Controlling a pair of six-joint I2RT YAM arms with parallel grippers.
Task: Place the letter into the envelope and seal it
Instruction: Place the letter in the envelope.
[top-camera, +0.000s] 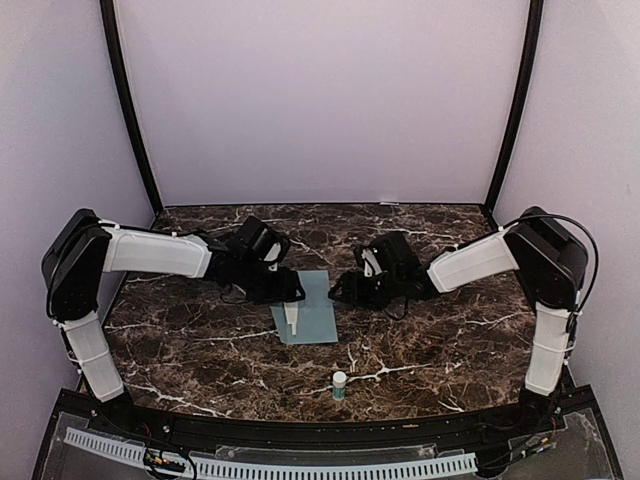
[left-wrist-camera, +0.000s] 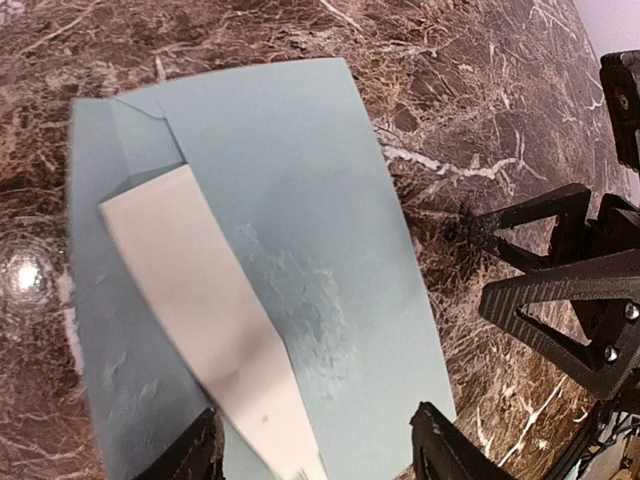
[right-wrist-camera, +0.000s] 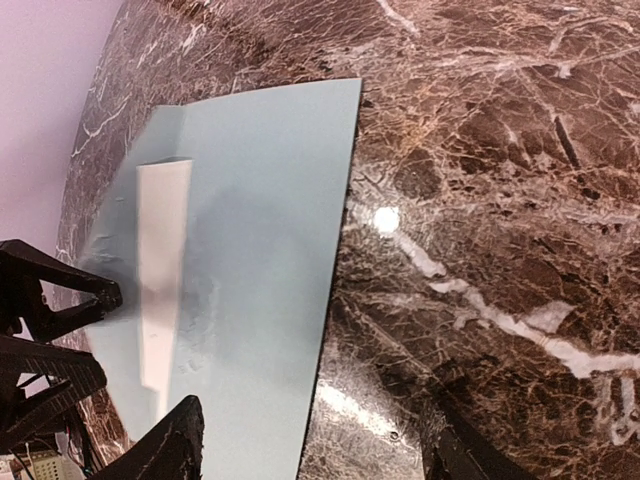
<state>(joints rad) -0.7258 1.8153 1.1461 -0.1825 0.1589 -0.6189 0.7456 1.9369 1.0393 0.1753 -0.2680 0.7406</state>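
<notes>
Long pale teal-green paper envelope (top-camera: 318, 312) flat at mid dark marble table (top-camera: 200, 340), narrow white folded paper letter (top-camera: 291, 318) slanting across it; looks light, thin, floppy, apt to slide on polished stone; best pinched at an edge; left gripper (left-wrist-camera: 315, 440) spread wide over the letter, empty; right gripper (right-wrist-camera: 315, 430) wide, empty, beside the envelope's right edge.

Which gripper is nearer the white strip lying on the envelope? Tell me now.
Left. The left gripper hovers right over the white strip; the right gripper hangs at the envelope's opposite edge.
</notes>
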